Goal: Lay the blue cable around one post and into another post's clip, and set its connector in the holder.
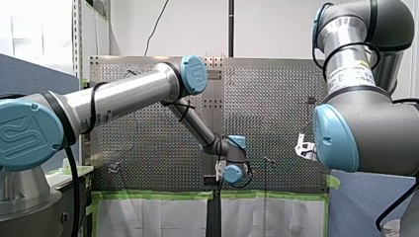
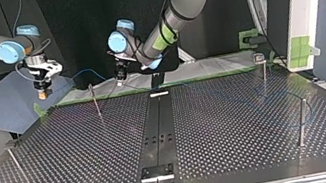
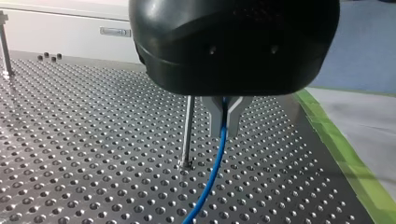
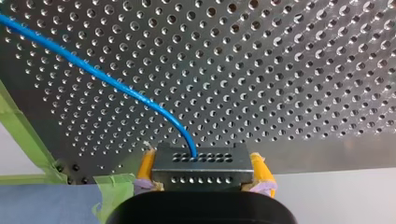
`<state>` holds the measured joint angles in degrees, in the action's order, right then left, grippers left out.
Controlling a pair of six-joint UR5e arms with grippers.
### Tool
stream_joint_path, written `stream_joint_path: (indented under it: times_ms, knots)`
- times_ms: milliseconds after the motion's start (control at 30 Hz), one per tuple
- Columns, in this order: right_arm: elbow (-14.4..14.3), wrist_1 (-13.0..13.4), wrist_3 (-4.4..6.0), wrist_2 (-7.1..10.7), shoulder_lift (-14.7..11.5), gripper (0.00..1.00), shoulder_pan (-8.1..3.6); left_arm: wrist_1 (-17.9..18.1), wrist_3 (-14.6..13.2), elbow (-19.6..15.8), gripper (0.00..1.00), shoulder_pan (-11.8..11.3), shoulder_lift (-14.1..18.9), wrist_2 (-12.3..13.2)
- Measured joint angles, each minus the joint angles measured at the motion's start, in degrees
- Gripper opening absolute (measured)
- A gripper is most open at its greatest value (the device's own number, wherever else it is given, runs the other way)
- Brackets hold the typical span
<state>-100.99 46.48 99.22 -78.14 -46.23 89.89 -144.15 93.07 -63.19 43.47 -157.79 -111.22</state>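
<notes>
In the right wrist view my right gripper [image 4: 201, 175] is shut, its yellow pads [image 4: 145, 168] clamping a black perforated connector [image 4: 201, 161]. The blue cable [image 4: 107, 81] leaves the connector and runs over the perforated table. In the left wrist view my left gripper [image 3: 224, 133] is shut on the blue cable [image 3: 212, 172], just beside a thin metal post [image 3: 188, 130]. In the top view my right gripper [image 2: 43, 91] hangs at the far left edge of the table. My left gripper [image 2: 121, 80] hangs near the far post [image 2: 95, 101], with the cable [image 2: 92, 73] slung between the two.
More posts stand at the top view's left [image 2: 16, 165] and right [image 2: 263, 73] [image 2: 302, 120]. A black plate [image 2: 156, 171] lies on the table's middle strip near the camera. Green tape [image 3: 341, 154] edges the table [image 2: 238, 129] beside a grey-blue mat [image 2: 1, 107].
</notes>
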Motion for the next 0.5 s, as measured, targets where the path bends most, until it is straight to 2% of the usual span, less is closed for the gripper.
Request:
stream_joint_path:
  times_ms: [267,500]
  knots:
    - [0.39,0.88,1.11,0.44,0.29,0.02,-0.93,-0.32,0.06,0.17,0.01,-0.08,0.00,-0.03]
    - [1.56,0.21,1.57,0.75,0.48,0.02,-1.31,-0.86,0.06,0.62,0.01,-0.56,-0.02,-0.07]
